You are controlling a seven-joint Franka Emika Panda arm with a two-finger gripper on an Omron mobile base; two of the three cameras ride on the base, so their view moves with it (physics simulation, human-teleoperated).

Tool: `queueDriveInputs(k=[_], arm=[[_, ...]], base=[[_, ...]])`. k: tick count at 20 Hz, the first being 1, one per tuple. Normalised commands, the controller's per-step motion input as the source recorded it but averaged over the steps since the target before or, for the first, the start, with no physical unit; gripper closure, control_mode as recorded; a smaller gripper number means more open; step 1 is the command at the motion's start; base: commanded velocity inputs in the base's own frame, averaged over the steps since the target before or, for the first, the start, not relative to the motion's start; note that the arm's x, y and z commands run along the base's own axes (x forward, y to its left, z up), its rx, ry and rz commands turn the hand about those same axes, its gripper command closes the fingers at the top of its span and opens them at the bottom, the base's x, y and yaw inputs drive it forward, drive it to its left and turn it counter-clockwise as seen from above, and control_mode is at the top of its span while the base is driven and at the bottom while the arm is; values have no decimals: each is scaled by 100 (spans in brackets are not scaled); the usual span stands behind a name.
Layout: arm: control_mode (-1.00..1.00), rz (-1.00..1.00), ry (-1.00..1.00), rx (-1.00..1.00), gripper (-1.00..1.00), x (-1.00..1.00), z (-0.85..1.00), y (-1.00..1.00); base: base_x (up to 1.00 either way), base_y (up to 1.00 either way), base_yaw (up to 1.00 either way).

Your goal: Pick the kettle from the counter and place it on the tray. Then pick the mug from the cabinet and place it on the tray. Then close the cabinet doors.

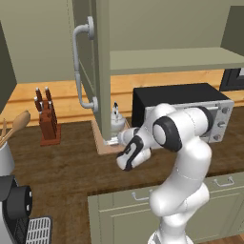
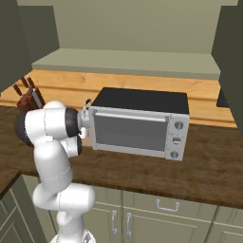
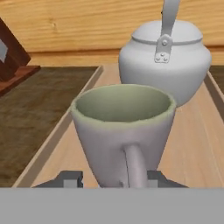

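In the hand view the grey mug [image 3: 122, 127] stands upright on the light-tan tray [image 3: 192, 148], its handle turned toward the camera. The white kettle [image 3: 164, 59] sits just behind it on the same tray. My gripper [image 3: 114, 178] is open, one fingertip [image 3: 70, 178] well left of the mug's handle and the other close on its right. In the left base view the kettle [image 1: 115, 120] and tray [image 1: 101, 142] lie on the dark counter [image 1: 62, 167] under the cabinet's open door [image 1: 90, 52], with my gripper [image 1: 113, 141] low at the tray's front.
A microwave [image 1: 190, 105] stands right of the tray, close behind my arm. A knife block [image 1: 47, 121] is at the left on the counter. The cabinet shelf [image 1: 176, 59] hangs above. The door's long grey handle [image 1: 78, 66] juts out to the left.
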Motion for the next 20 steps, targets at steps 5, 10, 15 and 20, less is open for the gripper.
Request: queueDriveInputs(k=[5,10,15,20], arm=[[-100,-11,11,0,-100,-14,1,0],[-100,-9,1,0,-100,-1,56,-1],[-100,-3,7,0,-100,-24,65,-6],[-100,-3,19,0,-100,-43,67,-17]], base=[[0,0,0],[0,0,0],[0,0,0],[0,0,0]])
